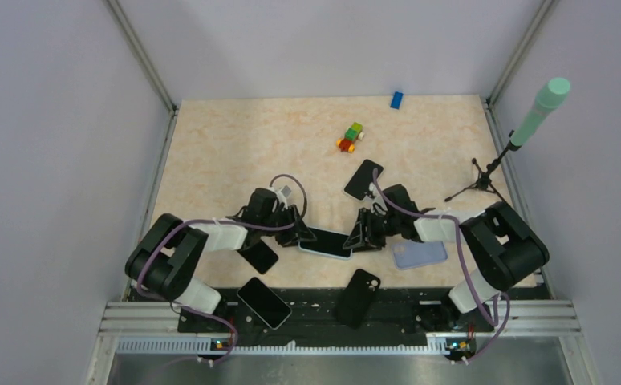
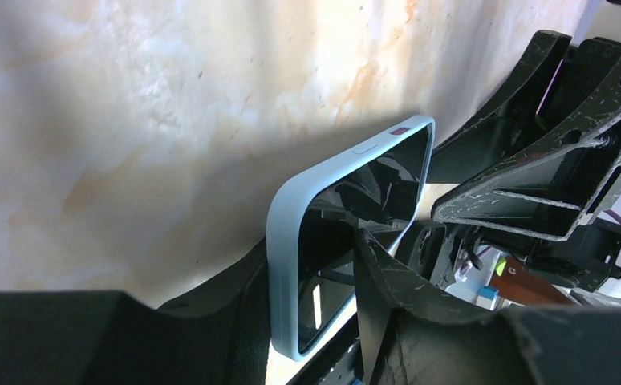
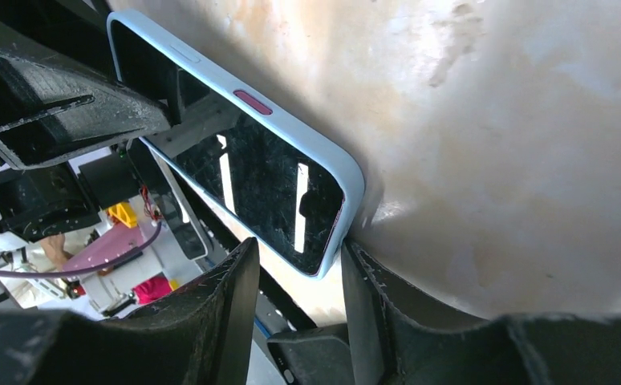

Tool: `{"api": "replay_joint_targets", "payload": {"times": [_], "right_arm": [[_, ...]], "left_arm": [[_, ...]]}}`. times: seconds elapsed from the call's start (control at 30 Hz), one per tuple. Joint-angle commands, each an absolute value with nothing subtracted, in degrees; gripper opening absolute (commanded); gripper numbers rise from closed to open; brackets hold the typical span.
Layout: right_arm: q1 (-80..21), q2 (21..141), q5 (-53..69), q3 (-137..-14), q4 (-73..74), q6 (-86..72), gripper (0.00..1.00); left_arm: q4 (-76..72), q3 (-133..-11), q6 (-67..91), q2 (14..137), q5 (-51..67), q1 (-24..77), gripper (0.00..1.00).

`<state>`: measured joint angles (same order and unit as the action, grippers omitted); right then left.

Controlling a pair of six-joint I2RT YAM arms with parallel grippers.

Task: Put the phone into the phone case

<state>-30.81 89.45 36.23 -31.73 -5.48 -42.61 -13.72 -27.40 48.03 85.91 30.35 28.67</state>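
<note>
A black-screened phone [image 1: 326,243] sits inside a light blue case and lies between my two grippers at the near middle of the table. My left gripper [image 1: 306,236] is at its left end. In the left wrist view the case [image 2: 287,241] stands on edge between the fingers, one pad against its back and the other finger [image 2: 379,277] across the screen, and the gripper [image 2: 307,277] is part open. My right gripper [image 1: 359,235] is at the right end. In the right wrist view it [image 3: 298,269] is open, and one finger [image 3: 363,297] touches the case corner [image 3: 335,241].
A lavender case [image 1: 420,254] lies right of the right gripper. A black case [image 1: 358,297] and a phone [image 1: 263,302] rest on the base rail. Further black phones lie near the left arm [image 1: 259,257] and further back [image 1: 363,179]. Toy blocks [image 1: 351,137], a blue block [image 1: 396,99] and a microphone stand [image 1: 484,180] are further off.
</note>
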Motion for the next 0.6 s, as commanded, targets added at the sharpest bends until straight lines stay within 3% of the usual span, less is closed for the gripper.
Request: {"api": "replay_joint_targets", "payload": {"times": [0.0, 0.4, 0.57], "right_arm": [[-28.57, 90.98, 34.74, -35.01, -4.92, -39.82, 0.41], [-20.07, 89.85, 34.19, -39.54, 1.92, -34.06, 0.41], [-19.14, 90.34, 30.29, -42.13, 5.23, -30.88, 0.41]], "left_arm": [[-14.75, -32.38, 49.04, 90.52, 31.70, 31.30, 0.40], [-4.95, -48.43, 44.49, 98.10, 30.00, 31.46, 0.38], [3.70, -53.20, 40.52, 99.56, 24.76, 31.46, 0.43]]}}
